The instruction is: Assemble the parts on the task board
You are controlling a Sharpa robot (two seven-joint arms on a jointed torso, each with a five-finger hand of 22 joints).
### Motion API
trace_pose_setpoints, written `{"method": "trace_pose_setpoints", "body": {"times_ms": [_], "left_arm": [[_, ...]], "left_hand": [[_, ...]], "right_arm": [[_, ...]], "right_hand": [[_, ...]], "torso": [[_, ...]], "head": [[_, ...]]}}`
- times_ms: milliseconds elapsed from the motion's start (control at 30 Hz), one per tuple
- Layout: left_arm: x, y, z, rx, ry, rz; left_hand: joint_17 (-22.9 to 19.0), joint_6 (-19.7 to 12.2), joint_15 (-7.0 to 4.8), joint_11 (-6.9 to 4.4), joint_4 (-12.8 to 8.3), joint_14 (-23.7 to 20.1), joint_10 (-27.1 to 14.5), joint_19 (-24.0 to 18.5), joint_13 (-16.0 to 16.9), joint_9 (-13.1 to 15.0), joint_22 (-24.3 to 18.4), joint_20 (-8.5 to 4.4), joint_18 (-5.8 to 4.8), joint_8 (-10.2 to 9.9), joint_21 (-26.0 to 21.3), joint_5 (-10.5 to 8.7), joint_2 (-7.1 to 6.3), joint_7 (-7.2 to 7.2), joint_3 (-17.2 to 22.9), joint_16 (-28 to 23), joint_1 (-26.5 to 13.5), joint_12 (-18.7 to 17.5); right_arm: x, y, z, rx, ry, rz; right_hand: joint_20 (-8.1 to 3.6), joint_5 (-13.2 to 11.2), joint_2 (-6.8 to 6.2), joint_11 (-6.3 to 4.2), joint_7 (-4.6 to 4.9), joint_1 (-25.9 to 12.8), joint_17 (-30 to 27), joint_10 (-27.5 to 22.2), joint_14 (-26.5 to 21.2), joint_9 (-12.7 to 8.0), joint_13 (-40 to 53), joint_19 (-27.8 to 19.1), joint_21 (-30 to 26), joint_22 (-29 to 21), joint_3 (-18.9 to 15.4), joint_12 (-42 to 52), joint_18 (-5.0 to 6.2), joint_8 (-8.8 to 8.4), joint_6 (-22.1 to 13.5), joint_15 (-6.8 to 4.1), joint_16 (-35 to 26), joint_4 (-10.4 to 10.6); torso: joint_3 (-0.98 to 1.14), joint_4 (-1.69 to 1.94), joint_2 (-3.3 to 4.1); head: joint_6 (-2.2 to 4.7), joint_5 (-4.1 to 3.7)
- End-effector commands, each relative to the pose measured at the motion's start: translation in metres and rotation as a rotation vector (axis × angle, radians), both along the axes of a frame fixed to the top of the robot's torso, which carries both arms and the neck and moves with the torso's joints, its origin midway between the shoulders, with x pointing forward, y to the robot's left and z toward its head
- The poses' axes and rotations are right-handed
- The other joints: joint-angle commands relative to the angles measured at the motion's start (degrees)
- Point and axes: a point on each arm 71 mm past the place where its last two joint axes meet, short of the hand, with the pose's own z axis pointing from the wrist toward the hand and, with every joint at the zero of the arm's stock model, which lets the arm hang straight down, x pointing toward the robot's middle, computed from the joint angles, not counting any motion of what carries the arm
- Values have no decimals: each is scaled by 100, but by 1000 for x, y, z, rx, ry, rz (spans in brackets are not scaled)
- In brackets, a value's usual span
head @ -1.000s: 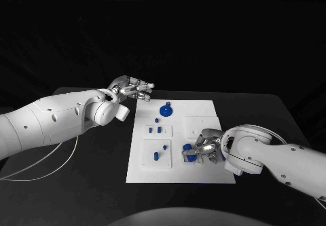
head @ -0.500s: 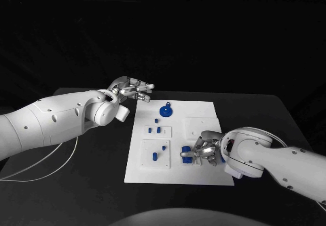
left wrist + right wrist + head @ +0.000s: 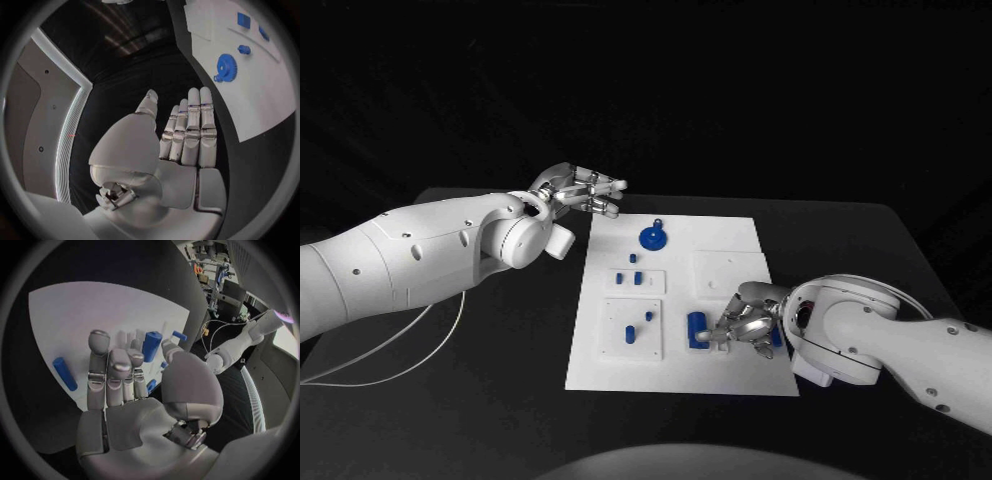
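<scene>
The flat white rectangular task board (image 3: pixel 733 250) lies in the middle of the black table (image 3: pixel 488 390). The small blue plastic parts are spread over it: a round blue toothed wheel (image 3: pixel 652 236) near the far edge, short blue pegs (image 3: pixel 635 275) on the raised plates at the left, and a blue cylinder toward the near right.

The right hand (image 3: pixel 747 320) is well above the board just beside the cylinder. Its fingers (image 3: pixel 115 371) are curled and nothing is seen between them; a second blue part (image 3: pixel 151 345) lies off to the side of the hand. The left hand (image 3: pixel 581 188) hovers off the board's far left corner, fingers (image 3: pixel 190 127) straight and held together, holding nothing.

The step in hand appears to be picking up a part at the right side of the board.

- Bring thumb and fingers onto opposite sides of the cylinder.
- Close squarely; a skewed pinch is likely to spin the piece.
- Lift vertically before translating.
- Keep the palm clear of neighbouring parts.
</scene>
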Motion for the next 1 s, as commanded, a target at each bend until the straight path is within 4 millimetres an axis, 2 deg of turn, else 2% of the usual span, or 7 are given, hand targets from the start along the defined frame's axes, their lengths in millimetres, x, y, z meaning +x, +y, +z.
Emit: {"method": "trace_pose_setpoints", "body": {"times_ms": [33, 167, 533, 567, 700, 933, 1000], "left_arm": [[0, -1, 0, -1, -4, -12], [0, -1, 0, -1, -4, -11], [0, -1, 0, 1, -1, -11], [0, -1, 0, 1, -1, -11], [-1, -1, 0, 1, 0, -12], [-1, -1, 0, 1, 0, -11], [-1, -1, 0, 1, 1, -12]], "left_hand": [[7, -33, -8, -1, 45, -5, -54, 38, 8, 4, -6, 9, -103, -18, 33, -31, 3, 1, 2, 12, -56, -7], [7, -33, -8, -1, 45, -5, -54, 38, 8, 4, -6, 9, -103, -18, 33, -31, 3, 1, 2, 12, -56, -7], [7, -33, -8, -1, 45, -5, -54, 38, 8, 4, -6, 9, -103, -18, 33, -31, 3, 1, 2, 12, -56, -7], [7, -33, -8, -1, 45, -5, -54, 38, 8, 4, -6, 9, -103, -18, 33, -31, 3, 1, 2, 12, -56, -7], [7, -33, -8, -1, 45, -5, -54, 38, 8, 4, -6, 9, -103, -18, 33, -31, 3, 1, 2, 12, -56, -7], [7, -33, -8, -1, 45, -5, -54, 38, 8, 4, -6, 9, -103, -18, 33, -31, 3, 1, 3, 12, -56, -7], [5, -27, -7, -1, 64, -10, -54, 36, 8, 3, -29, 11, -104, -18, 33, -37, 0, 0, 8, 11, -61, -6]], "right_arm": [[-4, -1, -1, -31, 40, 19], [-5, -3, -1, -33, 55, 36], [-6, -3, -2, -41, 71, 53], [-5, -3, -2, -42, 72, 52], [-4, -2, -3, -48, 59, 39], [1, -3, -3, -59, 31, 7], [2, -3, -4, -62, 32, 3]], "right_hand": [[-31, -10, 11, -20, -7, 105, 9, 38, 10, 9, 8, 259, 33, 11, -2, -4, -21, 17, 49, -3, -1, -79], [-31, -10, 53, -19, -5, 242, 25, 41, 11, 26, 10, 257, 47, 19, -30, -5, -26, 14, 70, -3, 11, -221], [-24, -3, 114, -17, -6, 328, 50, 49, 13, 52, 20, 255, 44, 26, 13, 7, -24, 13, 95, 3, 29, -472], [-15, 0, 151, -12, -2, 316, 47, 50, 13, 59, 21, 255, 43, 30, 9, 17, -20, 9, 99, 10, 27, -561], [-7, 15, 215, -15, -9, 318, 40, 49, 15, 59, 16, 256, 46, 34, 72, 30, -9, 10, 106, 12, 30, -629], [-24, 3, 312, -36, -38, 138, 35, 76, 15, 49, -2, 261, 49, 34, 436, 46, -22, 11, 153, -5, 44, -485], [-38, -4, 255, -48, -48, 66, 38, 81, 12, 43, -7, 261, 55, 34, 705, 39, -34, 13, 162, -15, 45, -461]], "torso": [[2, -3, 3], [-1, -1, 3], [-2, 4, 6], [-2, 4, 6], [-3, 8, 5], [-4, 8, 4], [-4, 8, 4]], "head": [[7, 9], [5, 9], [-15, 17], [-15, 17], [-22, 17], [-33, 21], [-38, 21]]}}
